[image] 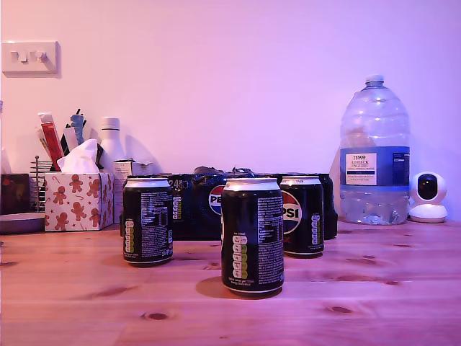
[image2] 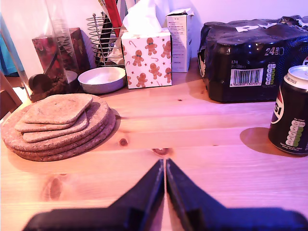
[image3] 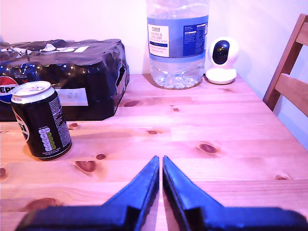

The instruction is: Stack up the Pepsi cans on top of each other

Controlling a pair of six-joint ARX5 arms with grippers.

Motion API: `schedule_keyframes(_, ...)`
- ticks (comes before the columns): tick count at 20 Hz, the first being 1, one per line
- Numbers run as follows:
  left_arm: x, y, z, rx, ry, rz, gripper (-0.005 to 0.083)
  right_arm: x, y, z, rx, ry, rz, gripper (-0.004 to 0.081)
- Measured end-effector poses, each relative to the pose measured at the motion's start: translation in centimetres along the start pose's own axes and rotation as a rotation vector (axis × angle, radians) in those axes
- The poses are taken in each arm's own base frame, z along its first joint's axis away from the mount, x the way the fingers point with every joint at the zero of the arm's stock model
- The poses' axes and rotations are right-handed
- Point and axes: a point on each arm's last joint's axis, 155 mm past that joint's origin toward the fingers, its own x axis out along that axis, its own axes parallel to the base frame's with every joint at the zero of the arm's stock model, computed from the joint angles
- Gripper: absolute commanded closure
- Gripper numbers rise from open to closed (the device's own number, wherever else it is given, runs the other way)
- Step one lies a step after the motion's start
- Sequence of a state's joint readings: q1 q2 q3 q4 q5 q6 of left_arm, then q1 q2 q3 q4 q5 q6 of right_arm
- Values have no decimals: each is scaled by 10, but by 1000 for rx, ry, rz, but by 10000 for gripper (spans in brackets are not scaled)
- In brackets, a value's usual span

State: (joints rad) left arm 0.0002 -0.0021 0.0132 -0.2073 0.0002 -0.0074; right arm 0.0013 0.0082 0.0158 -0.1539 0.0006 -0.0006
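Exterior view. You are looking at three Pepsi cans standing upright and apart on a knotty pine table [image: 374,288]: one toward the exterior view's left [image: 148,220], one nearest the camera at centre [image: 252,235], one behind it toward the exterior view's right [image: 301,215]. None is sitting on another. Bare wood is lying open in front and toward both sides. A black shrink-wrapped 24-pack [image: 196,204] is sitting behind them against the wall, flanked by a gingerbread-print tissue box [image: 78,200], a large clear water bottle [image: 374,155] and a small white camera [image: 429,196]. No arm is showing here.

First wrist view. My first gripper [image2: 165,166] is hovering over open planks, its dark tapered jaws pressed together on nothing. One can [image2: 291,117] is standing at the picture's edge just in front of the 24-pack [image2: 250,57]. Only this view is giving you a stack of cork mats [image2: 60,125].

Second wrist view. My second gripper [image3: 160,162] is likewise closed and empty above clear wood. One can [image3: 41,119], glossy with a silver rim, is standing near the 24-pack [image3: 72,79]. Only here is a wooden chair [image3: 288,79] showing beyond the table edge.
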Motion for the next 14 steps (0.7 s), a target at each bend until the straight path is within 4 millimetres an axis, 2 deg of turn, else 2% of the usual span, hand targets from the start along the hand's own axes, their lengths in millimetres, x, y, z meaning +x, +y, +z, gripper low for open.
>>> schedule_keyframes(3, 0, 0, 0, 0, 0, 0, 785, 0, 0, -5, 0, 20, 0, 780)
schedule_keyframes(14, 0, -1, 0, 0, 0, -5, 785, 0, 0, -5, 0, 20, 0, 780)
